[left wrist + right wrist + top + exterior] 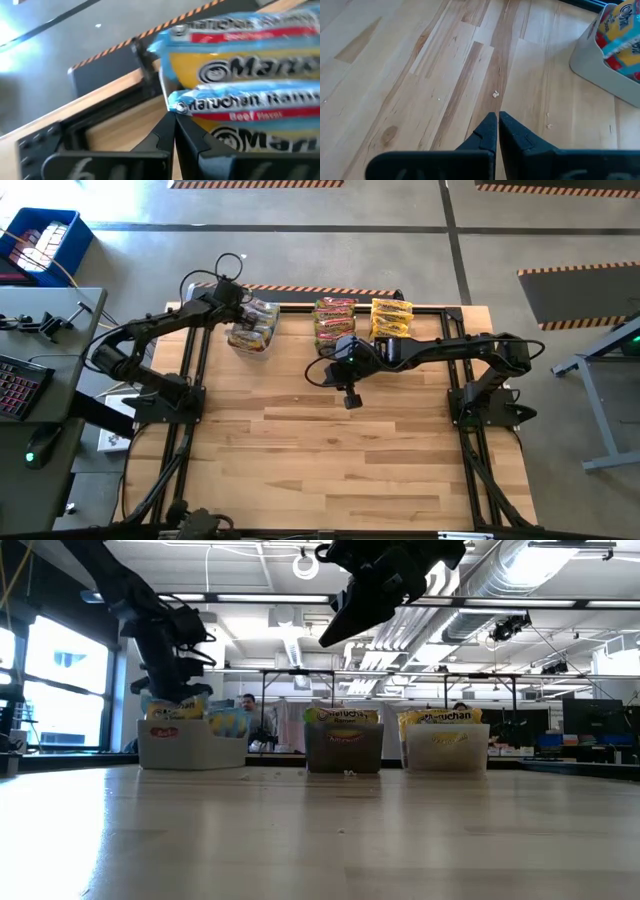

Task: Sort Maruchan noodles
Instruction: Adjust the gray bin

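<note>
Maruchan noodles fill three tubs along the table's far edge: a left tub [252, 332] [190, 745], a middle tub [333, 325] [343, 748] and a right tub [391, 317] [446, 750]. My left gripper [247, 310] [174, 119] is shut and slants down over the left tub. Its tips are at the corner of a yellow, blue-edged beef packet [250, 112] that stands on edge, with another such packet [240, 55] behind it. My right gripper [352, 400] [498, 117] is shut and holds nothing, above bare wood in front of the middle tub. My left gripper has its shut fingertips right at the near corner [175, 106] of the front beef packet in the left tub, coming down at a slant. I cannot tell whether they touch it.
A black frame rail [100, 120] runs along the table's far edge behind the tubs. A small crumb [495, 94] lies on the wood ahead of the right gripper. The near half of the table [330, 470] is bare wood.
</note>
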Tool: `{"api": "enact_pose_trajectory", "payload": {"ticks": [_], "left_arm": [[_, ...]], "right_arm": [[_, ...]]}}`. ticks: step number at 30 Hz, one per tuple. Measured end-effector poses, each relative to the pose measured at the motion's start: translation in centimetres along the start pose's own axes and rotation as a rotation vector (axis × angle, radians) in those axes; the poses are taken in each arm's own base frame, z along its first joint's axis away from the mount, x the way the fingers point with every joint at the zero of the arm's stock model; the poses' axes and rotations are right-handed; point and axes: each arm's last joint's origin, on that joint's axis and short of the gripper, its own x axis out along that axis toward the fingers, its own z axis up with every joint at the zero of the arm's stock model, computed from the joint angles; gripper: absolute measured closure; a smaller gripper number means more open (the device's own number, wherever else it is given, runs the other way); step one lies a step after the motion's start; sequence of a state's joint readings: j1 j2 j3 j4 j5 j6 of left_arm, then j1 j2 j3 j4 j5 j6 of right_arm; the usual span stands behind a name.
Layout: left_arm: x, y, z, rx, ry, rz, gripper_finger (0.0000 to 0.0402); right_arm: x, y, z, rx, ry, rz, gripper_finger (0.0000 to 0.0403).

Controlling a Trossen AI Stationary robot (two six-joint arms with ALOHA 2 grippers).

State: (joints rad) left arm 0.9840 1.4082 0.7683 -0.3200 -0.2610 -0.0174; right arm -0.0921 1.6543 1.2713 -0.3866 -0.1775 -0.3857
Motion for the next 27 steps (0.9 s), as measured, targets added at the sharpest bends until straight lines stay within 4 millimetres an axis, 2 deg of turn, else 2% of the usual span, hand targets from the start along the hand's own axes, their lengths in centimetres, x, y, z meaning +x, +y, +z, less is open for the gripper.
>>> {"api": "enact_pose_trajectory", "payload": {"ticks": [5,8,12,17,22,27], "left_arm": [[-0.5,-0.3,0.5,-0.004,-0.025,-0.067,0.0401],[-1.5,-0.1,0.4,-0.002,-0.021,-0.070,0.0401],[-4.6,0.7,0.5,-0.003,-0.051,-0.093,0.0401],[-8.9,1.0,-1.2,0.022,0.056,-0.267,0.0401],[-11.4,-0.8,-3.2,0.170,0.134,-0.381,0.0401],[-12.7,-4.0,-4.1,0.467,0.071,-0.493,0.0401]], "right_arm": [[0.0,0.0,0.0,0.003,0.001,0.001,0.0403],[0.0,0.0,0.0,0.003,0.001,0.001,0.0403],[0.0,0.0,-0.2,0.002,0.015,0.006,0.0403],[0.0,-0.1,-0.4,-0.005,0.037,0.003,0.0403],[-0.1,-0.5,-0.6,0.003,0.041,-0.007,0.0403],[-0.2,-0.7,-0.7,0.010,0.043,-0.013,0.0403]]}}
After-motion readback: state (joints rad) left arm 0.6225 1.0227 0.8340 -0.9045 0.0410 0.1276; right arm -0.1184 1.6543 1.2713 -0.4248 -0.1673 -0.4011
